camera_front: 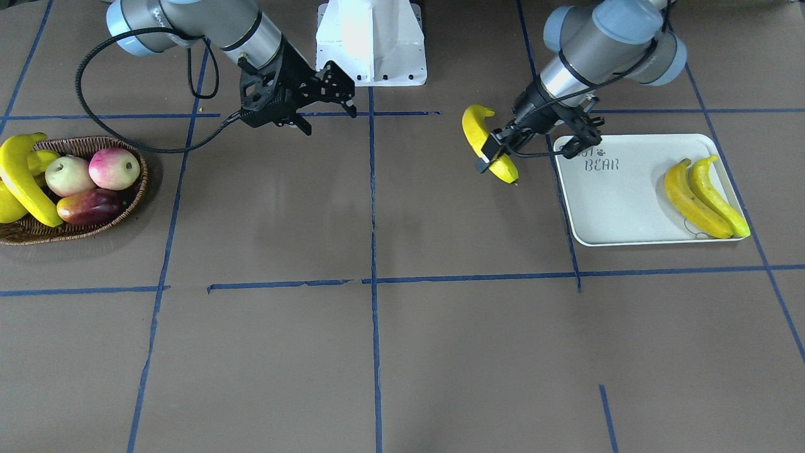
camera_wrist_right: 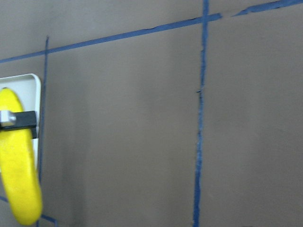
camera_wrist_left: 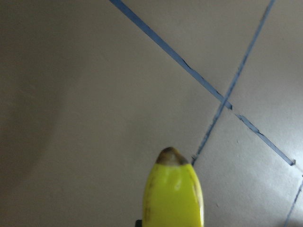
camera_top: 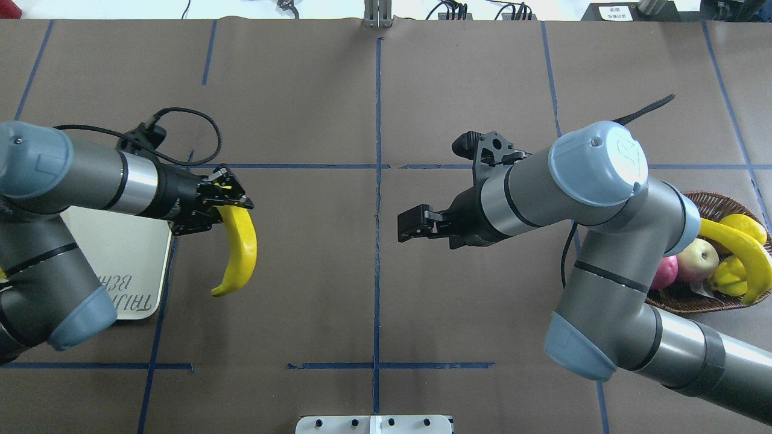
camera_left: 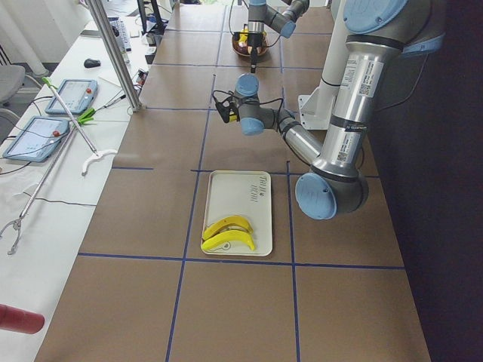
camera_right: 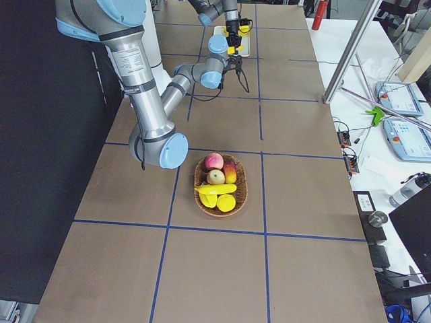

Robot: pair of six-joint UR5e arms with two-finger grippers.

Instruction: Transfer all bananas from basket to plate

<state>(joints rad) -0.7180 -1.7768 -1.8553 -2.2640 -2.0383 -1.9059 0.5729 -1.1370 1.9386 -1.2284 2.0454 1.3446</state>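
The left gripper [camera_front: 497, 151] is shut tight on a banana [camera_front: 476, 131], with one finger on each side of it. This banana hangs in the air over the brown table [camera_front: 402, 352]. It is just beside the end of the plate [camera_front: 619, 214] that has the letters on it, on the side nearer the middle of the table, and it is not over the plate. Two more bananas [camera_front: 692, 202] lie side by side on the plate at its other end, and they touch each other. The right gripper [camera_front: 328, 119] is wide open and holds nothing. It hangs over the table near the middle, well apart from the basket [camera_front: 75, 234]. The basket sits at the far end of the table from the plate. One last banana [camera_front: 25, 179] lies across the basket, on top of the other fruit, with one tip sticking out past the rim. Beside it in the basket are a pale green apple [camera_front: 69, 176], a pink peach [camera_front: 114, 168], a dark red fruit [camera_front: 88, 206] and some short yellow fruit [camera_top: 727, 277].
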